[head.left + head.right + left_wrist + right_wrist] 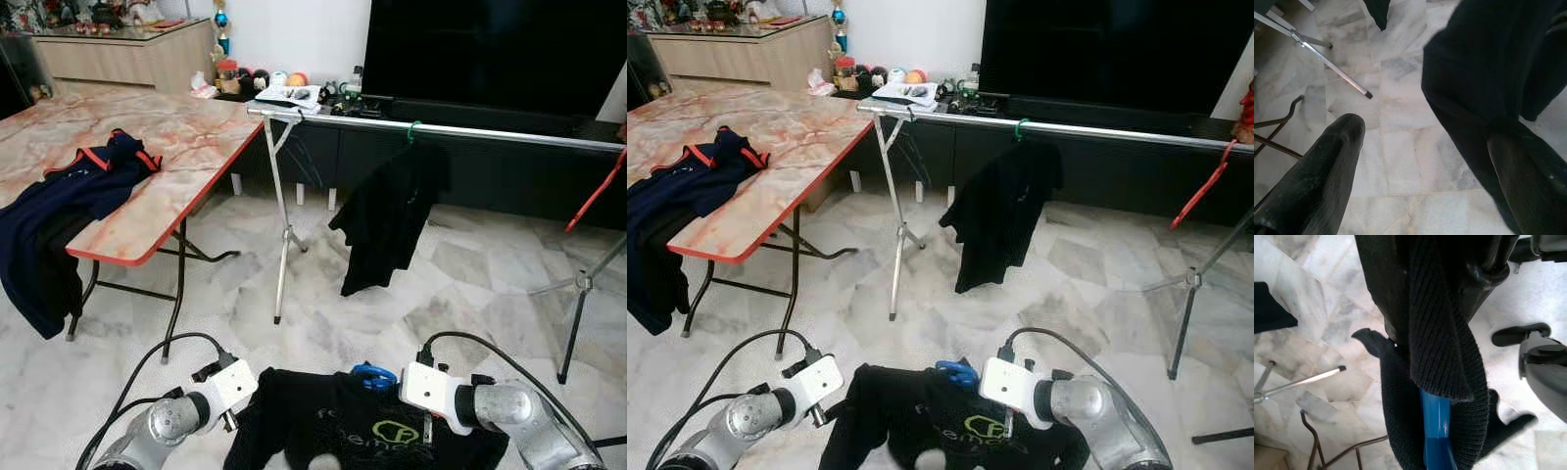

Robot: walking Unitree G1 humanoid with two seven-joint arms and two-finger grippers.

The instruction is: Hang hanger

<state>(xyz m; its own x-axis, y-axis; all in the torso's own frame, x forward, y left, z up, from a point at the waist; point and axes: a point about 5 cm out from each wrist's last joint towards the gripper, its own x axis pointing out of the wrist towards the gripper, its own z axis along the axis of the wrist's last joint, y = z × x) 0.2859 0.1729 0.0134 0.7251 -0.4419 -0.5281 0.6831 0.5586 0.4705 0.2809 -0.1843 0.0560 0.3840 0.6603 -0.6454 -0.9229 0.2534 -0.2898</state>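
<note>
a: what does the head camera see?

b: both arms reach forward low in the picture, with a black shirt (338, 426) with a green logo between them, above the marble floor (460, 294). a blue hanger (373, 376) pokes out at the shirt's collar, just beside the right gripper (427, 428). the left gripper (228, 417) sits at the shirt's left shoulder.

a: and farther off?

b: a silver rail (441, 129) on thin metal legs runs across the room in front of a dark tv cabinet (470, 166). a second black shirt (384, 217) hangs from it on a green hook (413, 130). a red hanger (598, 191) hangs near the rail's right end. on the left stands a folding table (186, 137) with a marbled top and red edge, and a navy garment (59, 211) with red trim droops over its near side.

a: what about the left wrist camera?

b: its two black fingers (1322, 171) stand well apart. one is bare over the floor, the other touches the black shirt's cloth, so the pincer is spread and not clamped.

a: and the right wrist camera?

b: the ribbed black collar (1442, 347) drapes over the fingers, with the blue hanger's stem coming out beneath it. cloth hides the fingertips, so whether that pincer is apart or together cannot be told.
</note>
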